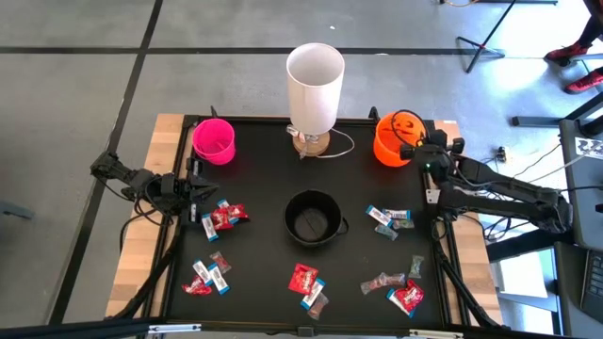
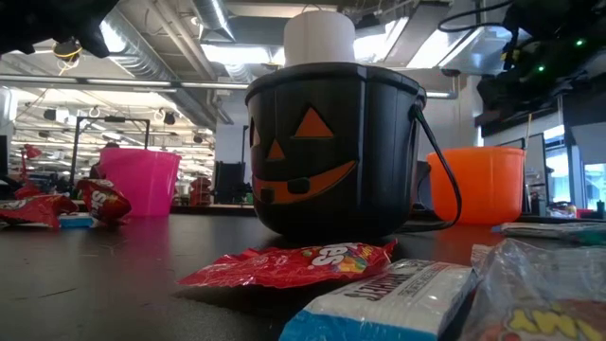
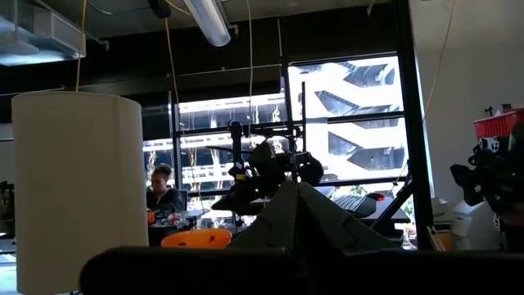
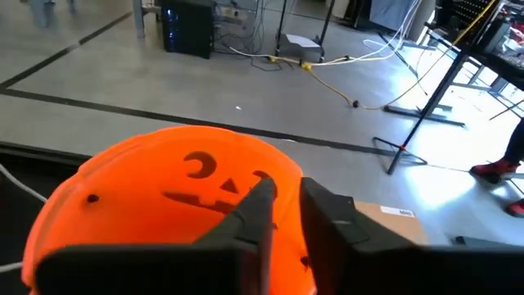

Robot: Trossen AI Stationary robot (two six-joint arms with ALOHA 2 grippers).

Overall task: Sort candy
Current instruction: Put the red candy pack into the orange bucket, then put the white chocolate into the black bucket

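Note:
Candy lies scattered on the black mat. Red packets [image 1: 226,215] lie beside my left gripper, and other clusters sit near the front-left [image 1: 209,275], front-middle [image 1: 308,282], right [image 1: 388,218] and front-right [image 1: 403,290]. In the low view a red packet [image 2: 294,263] and a blue-and-white bar [image 2: 379,298] lie close to the camera. My left gripper [image 1: 200,193] is shut and points level across the table, just left of the red packets. My right gripper [image 4: 288,209] hovers over the orange pumpkin bucket [image 4: 164,205], its fingers slightly apart with nothing between them.
A black pumpkin bucket [image 1: 313,218] stands mid-table. At the far edge stand a pink cup [image 1: 214,141], a tall white cylinder [image 1: 315,80] and the orange bucket [image 1: 388,143]. Wooden table borders flank the mat. A person [image 3: 164,192] sits in the room beyond.

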